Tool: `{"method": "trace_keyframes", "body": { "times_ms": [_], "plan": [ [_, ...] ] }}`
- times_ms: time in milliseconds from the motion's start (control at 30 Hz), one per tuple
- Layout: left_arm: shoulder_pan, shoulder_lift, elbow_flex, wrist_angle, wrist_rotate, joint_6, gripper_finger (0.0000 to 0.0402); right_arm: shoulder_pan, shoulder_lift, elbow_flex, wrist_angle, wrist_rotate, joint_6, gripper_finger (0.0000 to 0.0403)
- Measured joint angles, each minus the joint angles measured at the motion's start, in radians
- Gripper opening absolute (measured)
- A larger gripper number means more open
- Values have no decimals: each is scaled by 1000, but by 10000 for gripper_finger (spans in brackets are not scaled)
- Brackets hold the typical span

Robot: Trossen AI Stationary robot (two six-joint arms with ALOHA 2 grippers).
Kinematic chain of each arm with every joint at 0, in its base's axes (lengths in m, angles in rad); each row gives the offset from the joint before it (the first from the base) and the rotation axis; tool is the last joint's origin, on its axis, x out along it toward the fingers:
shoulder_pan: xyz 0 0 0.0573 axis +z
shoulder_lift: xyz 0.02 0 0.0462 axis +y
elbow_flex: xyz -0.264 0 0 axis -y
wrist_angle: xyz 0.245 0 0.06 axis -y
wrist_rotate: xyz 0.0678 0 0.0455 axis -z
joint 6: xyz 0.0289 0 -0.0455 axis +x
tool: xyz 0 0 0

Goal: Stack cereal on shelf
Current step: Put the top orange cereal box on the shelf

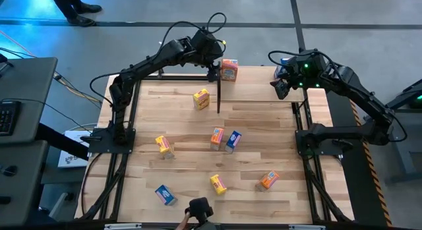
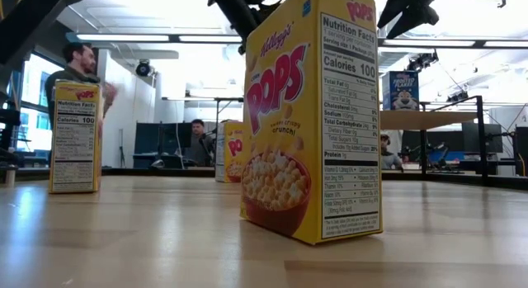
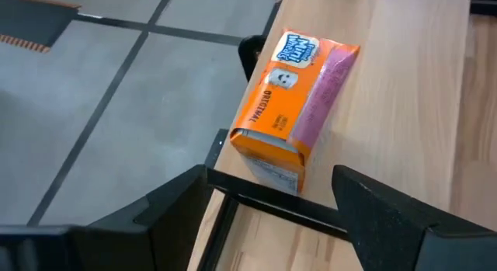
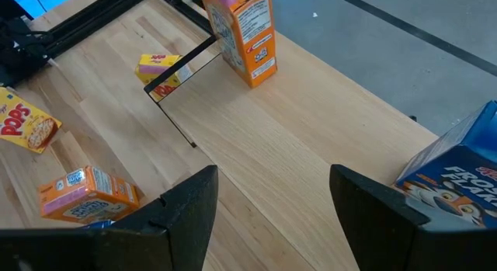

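High view: orange cereal box (image 1: 229, 70) on shelf (image 1: 264, 82)

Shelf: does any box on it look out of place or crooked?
The orange box stands at the very corner of the shelf, close to both edges and turned slightly against them, so a small push might tip it off. The left end effector is open just in front of it.

The left arm reaches to the table's far edge, its left gripper (image 3: 272, 197) with fingers spread wide, holding nothing. The right arm bends at the far right corner, right gripper (image 4: 272, 201) parted, empty.
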Motion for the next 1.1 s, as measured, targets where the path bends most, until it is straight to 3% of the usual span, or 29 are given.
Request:
{"method": "trace_keyframes", "body": {
  "times_ms": [367,1100],
  "plan": [
    [-27,-16,1,-149,-19,-19,267,0,0,0,0,0,0,240],
    [-31,45,0,-25,-31,61,266,0,0,0,0,0,0,240]
  ]
}}
